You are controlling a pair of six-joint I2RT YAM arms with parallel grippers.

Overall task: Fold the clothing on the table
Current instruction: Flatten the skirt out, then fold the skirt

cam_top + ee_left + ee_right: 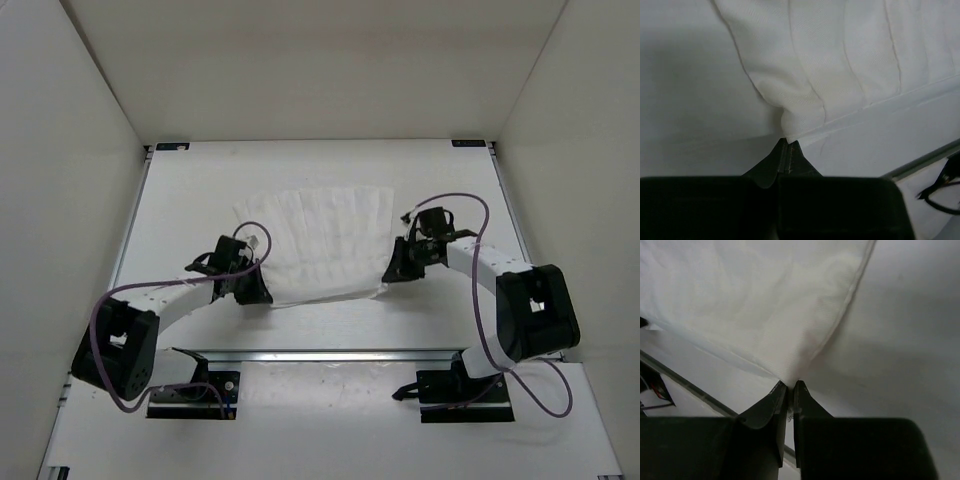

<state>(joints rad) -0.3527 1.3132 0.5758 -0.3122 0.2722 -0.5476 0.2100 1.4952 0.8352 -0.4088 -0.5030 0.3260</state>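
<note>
The clothing lies spread as a pleated fan at the middle of the table, with its wider edge far and its narrower hem near. The left fingers are pressed together on its near-left corner, where the fabric bunches at their tips. The right fingers sit at the near-right corner with a thin slit between them. They seem to pinch the cloth, though the tips hide the contact.
</note>
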